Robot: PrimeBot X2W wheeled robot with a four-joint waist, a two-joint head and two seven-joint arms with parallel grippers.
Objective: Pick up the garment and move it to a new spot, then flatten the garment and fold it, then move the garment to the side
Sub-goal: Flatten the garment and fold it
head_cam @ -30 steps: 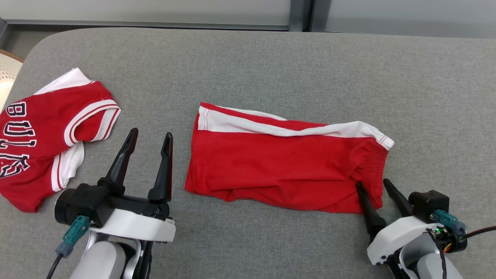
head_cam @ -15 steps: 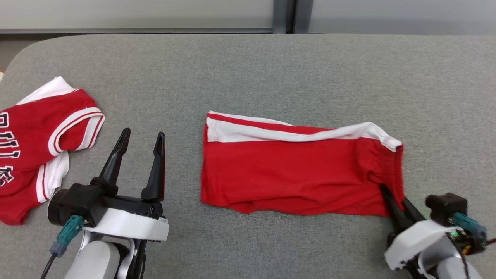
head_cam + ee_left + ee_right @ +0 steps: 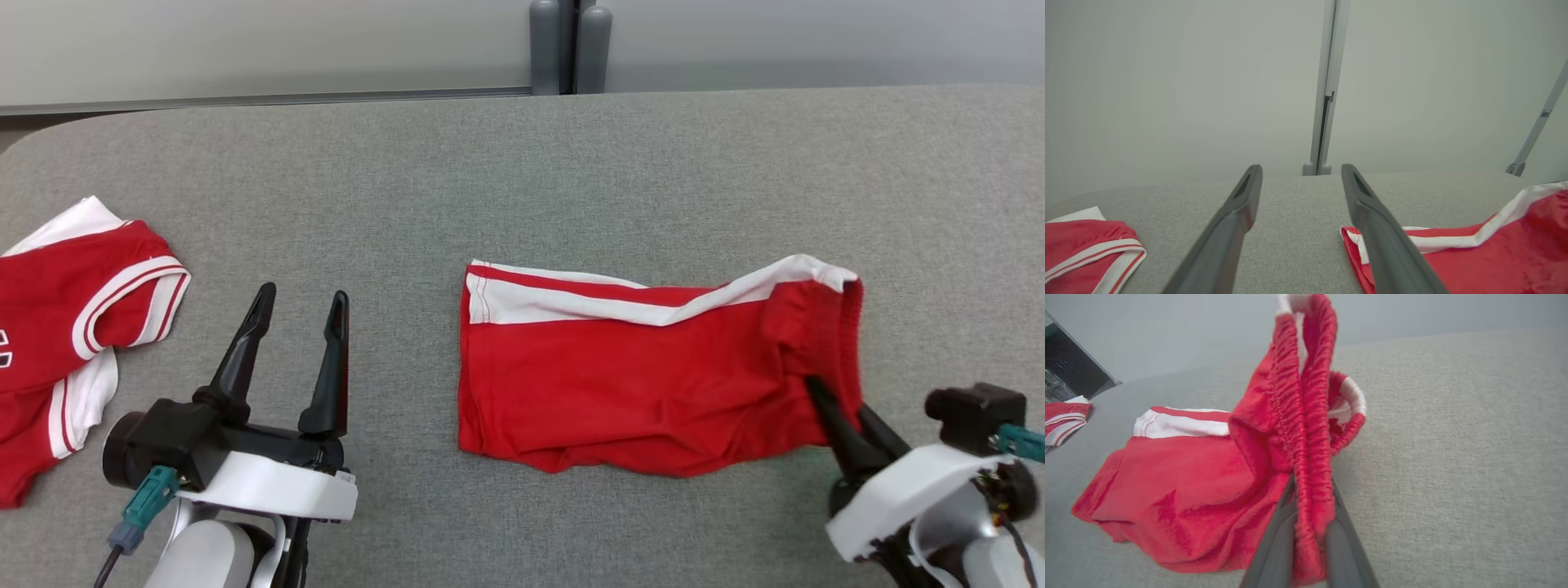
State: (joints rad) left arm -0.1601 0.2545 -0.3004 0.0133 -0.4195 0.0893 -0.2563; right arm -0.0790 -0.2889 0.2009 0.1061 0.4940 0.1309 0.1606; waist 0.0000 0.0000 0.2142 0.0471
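The garment (image 3: 637,384) is a pair of red shorts with a white side stripe, lying on the grey table (image 3: 571,163) right of centre. My right gripper (image 3: 834,398) is shut on the elastic waistband at the shorts' right end. In the right wrist view the waistband (image 3: 1306,428) stands up pinched between the right gripper's (image 3: 1310,498) fingers, and the rest of the garment (image 3: 1180,490) trails on the cloth. My left gripper (image 3: 302,292) hovers open and holds nothing, left of the shorts. Through the left gripper (image 3: 1301,167) the shorts' left edge (image 3: 1453,253) shows.
A red and white jersey (image 3: 73,310) lies crumpled at the table's left edge, also seen as the jersey (image 3: 1086,245) in the left wrist view. A grey post (image 3: 563,45) stands behind the table's far edge. Bare grey cloth stretches right of the shorts.
My right gripper has shut on the waistband and raised that end of the shorts. The head camera has swung right, shifting the whole picture. The left gripper stays open.
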